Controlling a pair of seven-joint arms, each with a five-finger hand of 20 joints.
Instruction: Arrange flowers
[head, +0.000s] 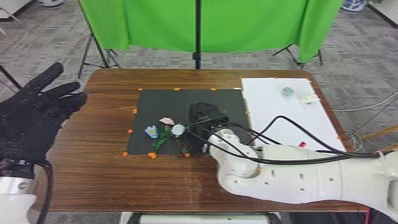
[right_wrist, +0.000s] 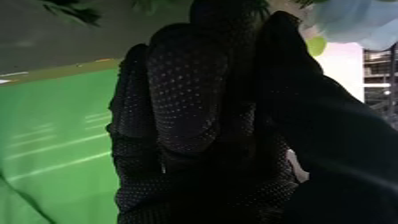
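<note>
Three flowers lie close together on the dark mat (head: 155, 105): a pink one (head: 167, 121), a pale blue one (head: 151, 131) and a whitish one (head: 179, 130), with green leaves (head: 162, 140) and stems running toward the near edge. Just beside them, over the same mat, is one right robot hand (head: 205, 111); whether it is spread, pressed together or pinching a stem, I cannot tell. Its white arm (head: 293, 172) and several black cables (head: 306, 131) cross in front, hiding parts of the mat and of the one white sheet (head: 266, 105) to its right. Two small pale pieces, one greenish (head: 288, 92) and one white (head: 309, 99), lie near that sheet's far end, and one red bit (head: 302, 144) shows beside the cables. Orange marks (head: 152, 155) dot the mat's border. Past the far edge of the brown tabletop (head: 107, 165) hangs a green cloth (head: 147, 25) with a black pole (head: 197, 30) in front. One left robot hand (head: 34, 117) is at the tabletop's left side, fingers apart and holding nothing. In the right wrist view, large pale blue petals (right_wrist: 351, 20) sit near the right robot hand (right_wrist: 191, 115).
</note>
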